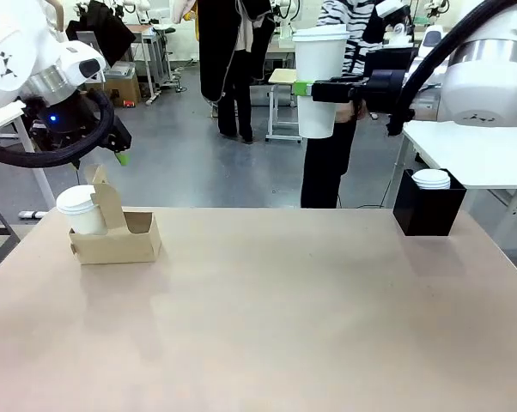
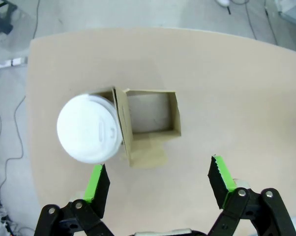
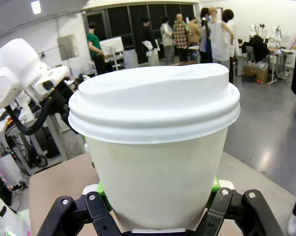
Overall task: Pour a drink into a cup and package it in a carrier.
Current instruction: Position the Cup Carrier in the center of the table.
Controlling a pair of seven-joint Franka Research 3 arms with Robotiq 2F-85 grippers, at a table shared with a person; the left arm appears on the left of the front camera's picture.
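High over the table's far edge, my right gripper [image 1: 314,88] is shut on a white lidded cup [image 1: 319,81], held upright. The right wrist view has this cup [image 3: 158,147] close up between the green pads [image 3: 214,186] of that gripper [image 3: 158,189]. The brown cardboard carrier [image 1: 125,245] sits at the table's left with another lidded cup [image 1: 80,210] in its left hole. My left gripper [image 1: 117,150] hovers open above it. From the left wrist, the carrier [image 2: 150,135] has one empty hole beside the cup [image 2: 90,129], and the gripper [image 2: 158,184] holds nothing. The drink is out of view.
A black box [image 1: 428,210] with white lids [image 1: 431,178] on top stands at the table's far right. A person in a striped top [image 1: 344,26] stands beyond the far edge. The bare tabletop [image 1: 284,318] stretches between carrier and box.
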